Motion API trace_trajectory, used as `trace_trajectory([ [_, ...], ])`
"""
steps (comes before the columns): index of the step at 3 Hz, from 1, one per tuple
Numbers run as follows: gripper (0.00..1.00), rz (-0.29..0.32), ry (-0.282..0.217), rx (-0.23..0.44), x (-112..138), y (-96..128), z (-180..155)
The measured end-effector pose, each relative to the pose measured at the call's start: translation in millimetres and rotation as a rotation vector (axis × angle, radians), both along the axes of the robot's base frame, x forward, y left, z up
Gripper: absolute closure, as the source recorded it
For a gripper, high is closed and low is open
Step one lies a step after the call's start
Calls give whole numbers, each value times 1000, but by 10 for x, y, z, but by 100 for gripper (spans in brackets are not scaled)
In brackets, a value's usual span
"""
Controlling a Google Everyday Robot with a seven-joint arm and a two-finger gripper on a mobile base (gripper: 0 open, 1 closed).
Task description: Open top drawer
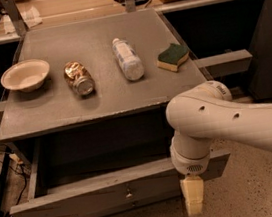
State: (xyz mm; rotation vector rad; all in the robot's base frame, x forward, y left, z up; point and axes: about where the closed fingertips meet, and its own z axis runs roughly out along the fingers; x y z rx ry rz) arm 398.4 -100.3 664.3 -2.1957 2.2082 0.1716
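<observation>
The top drawer [78, 202] is a wide grey front with a small round metal knob [129, 192] at its centre. It stands pulled well out of the grey cabinet, and its dark inside shows behind the front. My gripper [194, 197] hangs cream-coloured below the white arm's wrist [193, 155]. It sits at the right part of the drawer front, to the right of the knob and apart from it. The lower drawers are mostly hidden under the open one.
On the cabinet top [76, 111] lie a white bowl [25, 75], a crushed can [79, 78], a plastic bottle [128, 58] on its side and a green-and-yellow sponge [173, 57]. Cables [2, 200] run on the floor at the left. Speckled floor lies to the right.
</observation>
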Motion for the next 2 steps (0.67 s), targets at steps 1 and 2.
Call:
trace_trajectory([
  [1,0,-62,66,-33,-639,-358,204],
  [2,0,-62,66,-33,-639,-358,204],
])
